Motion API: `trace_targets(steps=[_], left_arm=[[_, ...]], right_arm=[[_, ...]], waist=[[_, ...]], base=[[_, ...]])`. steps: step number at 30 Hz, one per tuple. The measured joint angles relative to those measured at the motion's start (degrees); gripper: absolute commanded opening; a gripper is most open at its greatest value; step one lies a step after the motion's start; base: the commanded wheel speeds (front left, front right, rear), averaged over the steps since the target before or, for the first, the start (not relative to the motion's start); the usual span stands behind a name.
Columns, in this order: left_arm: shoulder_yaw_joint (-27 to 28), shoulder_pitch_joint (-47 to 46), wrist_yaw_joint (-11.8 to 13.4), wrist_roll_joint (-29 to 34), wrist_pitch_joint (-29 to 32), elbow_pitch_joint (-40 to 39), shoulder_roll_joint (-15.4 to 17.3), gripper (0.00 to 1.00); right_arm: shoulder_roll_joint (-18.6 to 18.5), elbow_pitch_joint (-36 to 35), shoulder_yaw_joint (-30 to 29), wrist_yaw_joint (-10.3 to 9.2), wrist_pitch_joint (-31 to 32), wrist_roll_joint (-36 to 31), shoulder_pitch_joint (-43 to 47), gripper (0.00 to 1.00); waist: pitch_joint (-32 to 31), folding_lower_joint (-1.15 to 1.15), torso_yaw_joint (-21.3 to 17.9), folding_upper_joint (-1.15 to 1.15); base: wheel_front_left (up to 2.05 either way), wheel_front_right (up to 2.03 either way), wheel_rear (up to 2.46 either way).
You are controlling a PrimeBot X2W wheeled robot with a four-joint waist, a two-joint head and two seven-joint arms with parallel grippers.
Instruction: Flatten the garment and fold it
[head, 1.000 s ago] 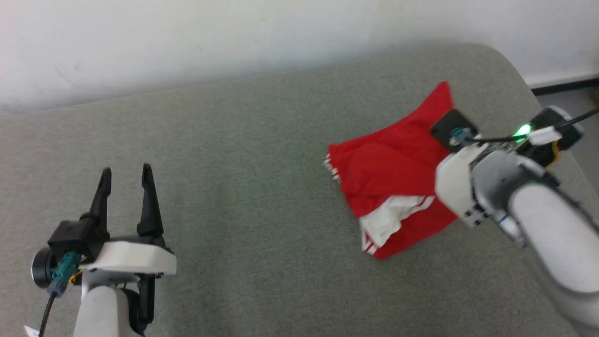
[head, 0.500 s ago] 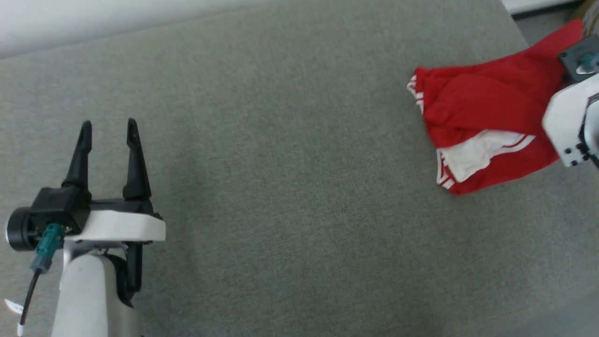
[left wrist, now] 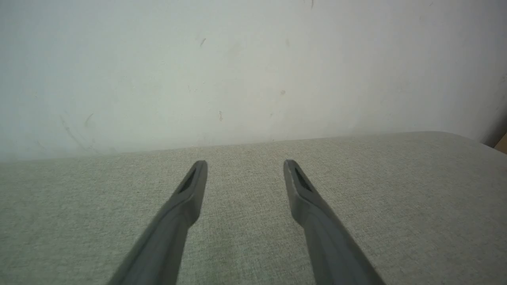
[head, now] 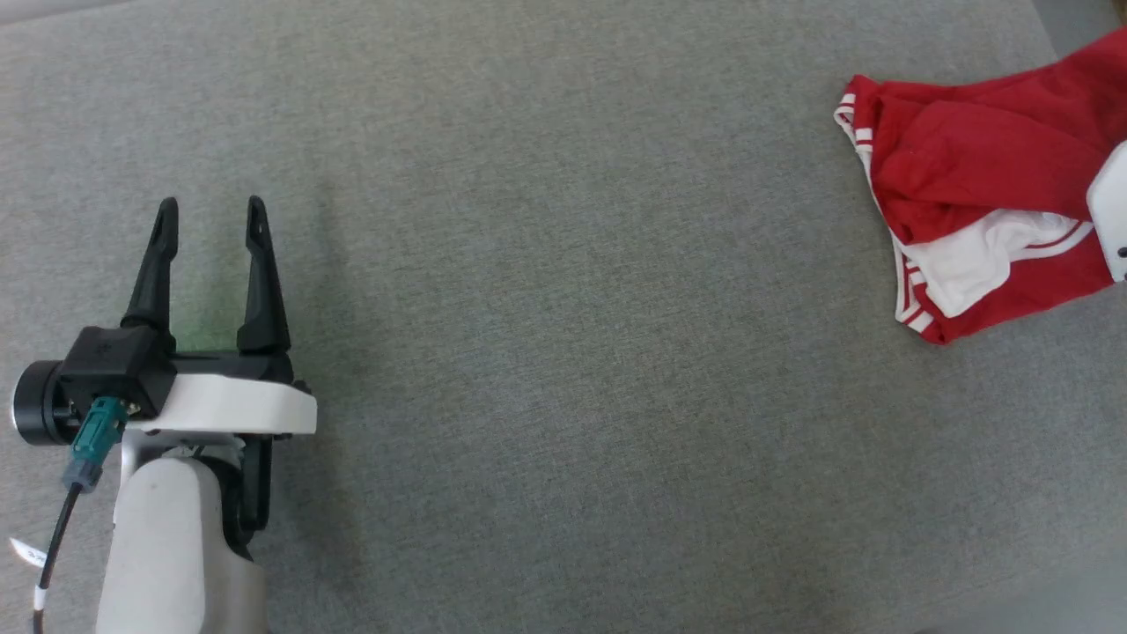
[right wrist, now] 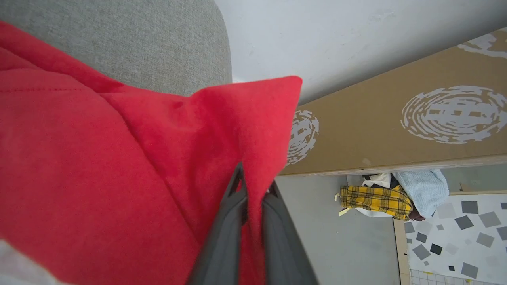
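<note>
Head view: nearest, at the left, the left gripper (head: 211, 207) stands with its fingers spread and nothing between them, over the grey padded surface (head: 572, 352) and well apart from the garment (head: 977, 158). The garment lies bunched at the far right, its red body folded over a white striped part and running out of frame.

In the right wrist view, the right gripper (right wrist: 255, 184) is clenched on a thin red corner of the cloth, close to the surface's rounded edge. Beyond it are the floor and a cardboard box (right wrist: 396, 118).

The pinch takes little fabric, so a sharp pull could probably slip it free. Pulled from one corner alone, the bundle would likely drag rather than spread, keeping the white part trapped. If dropped this near the edge, it might slide to the floor.
</note>
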Motion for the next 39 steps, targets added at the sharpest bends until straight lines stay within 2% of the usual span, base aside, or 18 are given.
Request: trace_targets(steps=[1,2,3,9,13,21,31,35,39], left_arm=[[0.0,0.0,0.0,0.0,0.0,0.3,0.0,1.00],[0.0,0.0,0.0,0.0,0.0,0.5,0.0,1.00],[-0.1,0.0,0.0,-0.1,0.0,0.9,0.0,1.00],[-0.9,1.5,0.2,-1.2,-0.1,3.8,-1.0,1.00],[-1.3,3.1,0.5,-2.4,-0.5,6.1,-1.5,1.00],[-3.0,6.7,1.0,-4.1,-0.6,7.7,-2.8,1.00],[-4.6,9.3,1.0,-6.2,-0.6,7.7,-3.2,1.00],[-5.2,9.6,1.0,-6.7,-0.6,7.9,-3.3,1.00],[-5.8,10.4,0.9,-7.0,-0.6,8.1,-3.4,1.00]], right_arm=[[0.5,0.6,-1.3,0.00,-0.2,-0.4,0.0,0.43],[0.9,1.3,-2.7,0.00,-0.4,-0.6,0.0,0.90],[1.2,1.5,-4.0,0.00,-1.1,-0.9,0.1,1.00],[2.6,1.3,-10.1,0.00,-7.7,-0.5,2.5,1.00],[4.7,-0.8,-12.8,0.00,-12.6,2.4,6.7,1.00],[8.7,-10.1,-15.0,-0.01,-20.0,9.7,17.3,1.00],[17.6,-31.1,-11.9,-0.01,-21.3,14.4,31.8,1.00],[20.0,-36.1,-9.5,-0.01,-20.5,14.9,36.6,1.00],[21.4,-37.6,-7.5,-0.01,-20.7,15.6,40.0,1.00]], waist=[[-0.2,0.00,0.2,0.00],[-0.6,0.00,0.4,0.00],[-1.0,0.00,0.6,0.00],[-5.0,-0.02,1.5,0.00],[-8.6,-0.02,2.4,0.00],[-16.0,-0.03,4.8,0.00],[-21.2,-0.02,10.7,-0.01],[-22.6,-0.02,13.0,-0.01],[-23.7,-0.01,14.9,-0.01]], base=[[0.00,0.00,0.00],[0.00,0.00,0.00],[0.00,0.00,0.00],[0.00,0.00,0.00],[0.00,0.00,0.00],[0.00,0.00,0.00],[0.00,0.00,0.00],[0.00,0.00,0.00],[0.00,0.00,0.00]])
